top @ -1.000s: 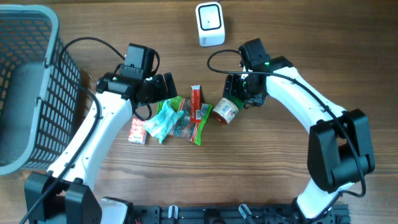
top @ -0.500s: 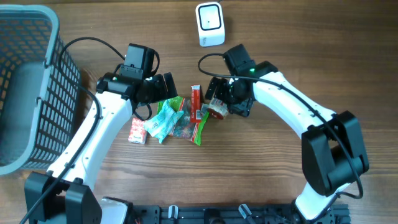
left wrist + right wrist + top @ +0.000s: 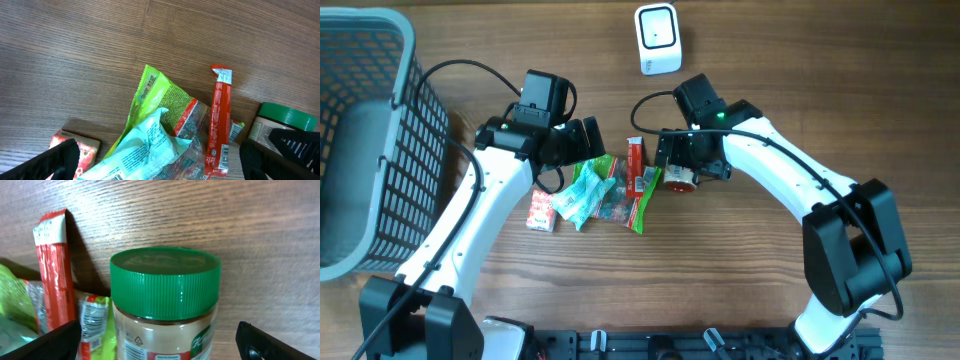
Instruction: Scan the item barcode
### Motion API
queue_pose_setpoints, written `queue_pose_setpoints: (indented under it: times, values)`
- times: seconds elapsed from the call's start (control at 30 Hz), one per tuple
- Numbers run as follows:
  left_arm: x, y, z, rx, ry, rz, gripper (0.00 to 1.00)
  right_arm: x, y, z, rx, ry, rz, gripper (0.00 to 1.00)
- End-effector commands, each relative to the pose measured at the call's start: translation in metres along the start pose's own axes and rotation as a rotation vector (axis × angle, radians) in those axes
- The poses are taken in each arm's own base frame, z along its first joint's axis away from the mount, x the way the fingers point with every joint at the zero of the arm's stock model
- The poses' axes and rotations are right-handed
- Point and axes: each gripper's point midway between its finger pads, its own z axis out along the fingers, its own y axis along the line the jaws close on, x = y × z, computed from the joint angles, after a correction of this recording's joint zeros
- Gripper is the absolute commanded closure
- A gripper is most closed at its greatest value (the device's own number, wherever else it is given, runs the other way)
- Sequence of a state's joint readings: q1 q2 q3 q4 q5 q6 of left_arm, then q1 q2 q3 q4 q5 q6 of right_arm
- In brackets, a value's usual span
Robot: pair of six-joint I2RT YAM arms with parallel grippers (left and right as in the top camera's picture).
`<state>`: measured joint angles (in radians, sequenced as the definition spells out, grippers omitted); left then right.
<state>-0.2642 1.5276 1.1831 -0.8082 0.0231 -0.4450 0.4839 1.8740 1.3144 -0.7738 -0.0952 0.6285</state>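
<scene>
overhead: the white scanner (image 3: 658, 38) stands at the far edge of the table (image 3: 770, 290); no writing on it can be read. the jar (image 3: 680, 181) sits just right of the red stick packet (image 3: 636, 165), beneath the right hand (image 3: 682, 166), which a second ago was further right. the left hand (image 3: 582, 148) has not shifted. the basket (image 3: 415, 150) fills the left edge; bare wood lies open near and right.

left wrist: the left hand is spread, its fingers (image 3: 55, 160) in both lower corners on either side of the teal packet (image 3: 145, 150) and green packet (image 3: 160, 97). the print is too small to read.

right wrist: the right hand is spread, fingers (image 3: 45, 342) wide on either side of the green-lidded jar. its label shows a recycling triangle and an unreadable green word.
</scene>
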Motion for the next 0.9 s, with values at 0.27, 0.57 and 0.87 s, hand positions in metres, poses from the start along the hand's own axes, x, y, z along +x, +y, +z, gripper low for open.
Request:
queue_pose_setpoints:
  times: [0.27,0.57,0.87]
  values:
    - [-0.006,0.000,-0.004,-0.006,-0.021,0.017,0.00,-0.001,-0.007,-0.005,0.039,-0.019,-0.077,0.00]
    - [-0.006,0.000,-0.004,-0.006,-0.021,0.017,0.00,-0.002,-0.018,-0.006,0.097,-0.027,-0.079,0.00]
    - [-0.006,0.000,-0.004,-0.006,-0.021,0.017,0.00,0.001,-0.032,-0.007,0.165,-0.021,-0.077,0.00]
